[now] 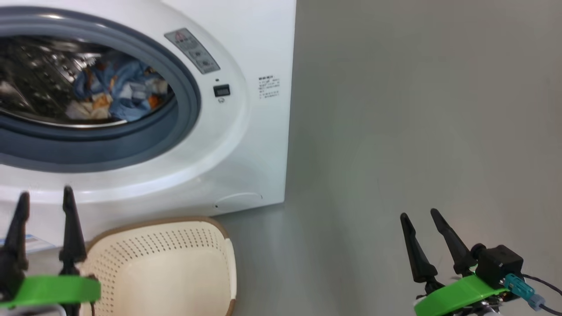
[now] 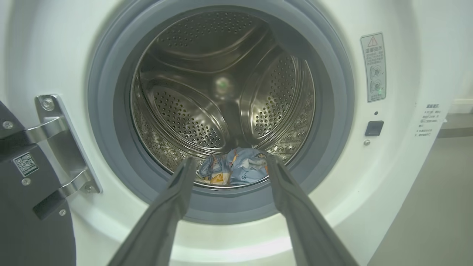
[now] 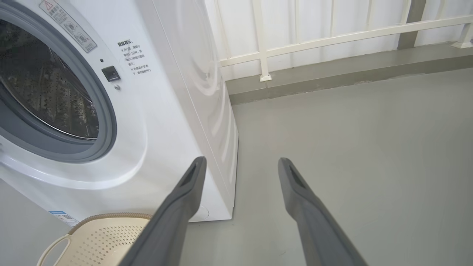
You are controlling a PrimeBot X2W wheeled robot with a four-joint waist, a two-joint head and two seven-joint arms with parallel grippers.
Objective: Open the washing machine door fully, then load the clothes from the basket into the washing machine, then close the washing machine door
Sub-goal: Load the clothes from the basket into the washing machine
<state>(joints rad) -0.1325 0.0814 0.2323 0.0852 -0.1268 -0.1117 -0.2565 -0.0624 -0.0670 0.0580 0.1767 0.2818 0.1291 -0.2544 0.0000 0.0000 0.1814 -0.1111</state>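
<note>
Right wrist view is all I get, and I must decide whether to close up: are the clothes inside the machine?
Observer: Yes. The left wrist view shows the clothes lying at the bottom front of the drum.
Operator: Anything left in the basket?
Observer: The part of the basket in the head view holds nothing.
Operator: Where is the door?
Observer: The washing machine door stands swung open at the left wrist view's left edge, on its hinge.
</note>
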